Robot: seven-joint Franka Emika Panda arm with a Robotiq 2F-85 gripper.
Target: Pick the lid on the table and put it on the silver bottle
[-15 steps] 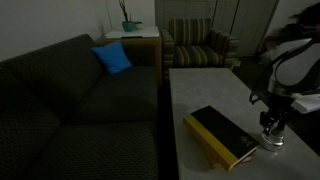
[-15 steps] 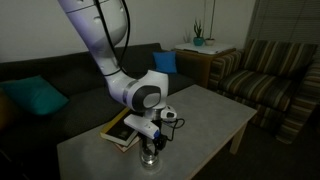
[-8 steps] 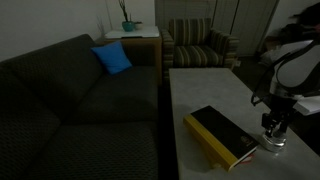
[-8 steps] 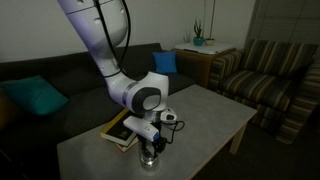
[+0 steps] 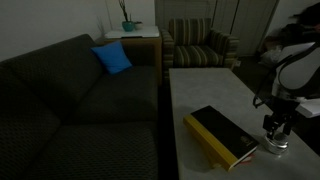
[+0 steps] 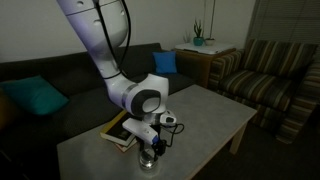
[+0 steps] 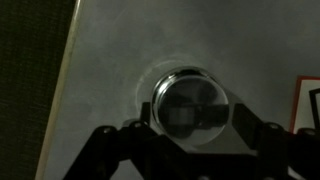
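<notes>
The claw (image 7: 190, 126) hangs directly over the silver bottle (image 5: 274, 146) beside the book (image 5: 222, 135) on the table (image 7: 110, 60), jaws apart flanking the lid (image 7: 190, 106) atop it.

Home living room, dark sofa (image 5: 80, 100) with blue cushion (image 5: 112, 58), striped armchair (image 5: 200, 45), low table (image 5: 200, 95)

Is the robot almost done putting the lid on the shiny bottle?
Nearly! Done, it seems: the lid sits on the silver bottle on the table. In hand: nothing gripped; the hand hangs right over it, fingers apart on either side. Left: lifting the hand clear.
</notes>
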